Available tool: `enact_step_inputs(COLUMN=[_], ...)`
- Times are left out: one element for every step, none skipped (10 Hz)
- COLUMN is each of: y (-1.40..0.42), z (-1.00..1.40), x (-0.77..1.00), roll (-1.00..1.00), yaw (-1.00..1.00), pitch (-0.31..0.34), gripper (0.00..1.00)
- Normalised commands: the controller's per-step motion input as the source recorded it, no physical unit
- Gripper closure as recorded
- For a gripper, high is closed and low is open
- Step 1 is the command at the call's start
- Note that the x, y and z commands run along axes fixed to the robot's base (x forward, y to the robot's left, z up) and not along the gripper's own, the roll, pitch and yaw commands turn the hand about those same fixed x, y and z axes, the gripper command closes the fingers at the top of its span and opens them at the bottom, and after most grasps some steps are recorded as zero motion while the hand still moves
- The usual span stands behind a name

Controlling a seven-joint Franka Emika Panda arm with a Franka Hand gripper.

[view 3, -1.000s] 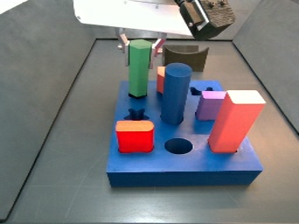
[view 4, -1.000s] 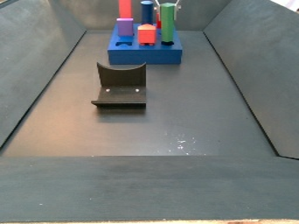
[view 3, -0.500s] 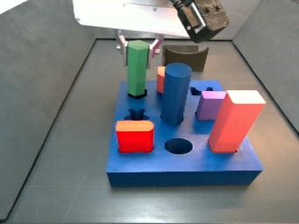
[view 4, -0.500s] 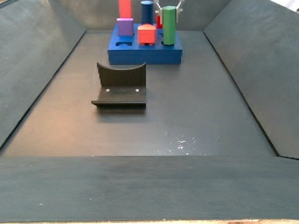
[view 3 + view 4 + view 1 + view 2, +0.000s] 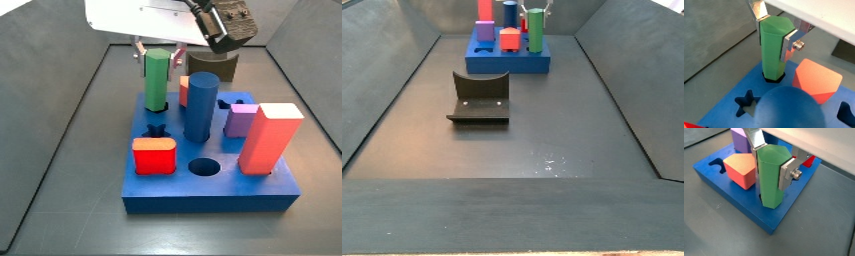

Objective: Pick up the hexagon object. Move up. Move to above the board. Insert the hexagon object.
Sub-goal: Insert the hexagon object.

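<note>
Dark counter (image 5: 543,140) carrying the blue board (image 5: 509,63) at 12 o'clock and the dark fixture (image 5: 480,98) nearer centre; pincer (image 5: 158,47) above the board's near end.

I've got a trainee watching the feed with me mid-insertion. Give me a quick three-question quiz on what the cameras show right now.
1. True or false: the gripper has its fingers on either side of the hexagon object.
2. Where is the green peg's lower end? A) lying flat on the floor B) just over a hole at a corner of the board C) on top of the blue cylinder
3. Fill in: the piece standing tallest at the board's near right corner in a side view is the ______.

Key:
1. True; the silver plates flank the peg near its top in both wrist views.
2. B; it is held upright just over its hole.
3. red square block.
</note>
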Motion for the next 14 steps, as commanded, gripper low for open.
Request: enact_step_inputs(y=[-0.07,-0.05,-0.03,0.0,0.0,0.0,0.0,0.05,0.06,0.0,0.0,0.0,0.0,0.0], z=[-0.21,-0.25,-0.33,-0.41,-0.42,-0.4,-0.37,-0.34,-0.33,-0.38,-0.41,-0.46,-0.46,-0.49], x=[0.0,0.05,0.0,0.0,0.05,0.0,0.0,0.0,0.0,0.15,0.1,0.02,0.0,-0.09], roll=[-0.07,-0.09,-0.03,0.0,0.01,0.05,0.06,0.06,0.05,0.0,0.0,0.0,0.05,0.1], yaw=[-0.07,0.0,0.0,0.0,0.07,0.19,0.23,0.23,0.23,0.04,0.0,0.0,0.0,0.05], pitch=[-0.027,-0.054,-0.067,-0.066,-0.04,-0.084,-0.1,-0.086,-0.069,-0.066,-0.081,-0.091,-0.086,-0.096], gripper=[1.0,1.0,1.0,1.0,1.0,1.0,1.0,1.0,1.0,1.0,1.0,1.0,1.0,1.0])
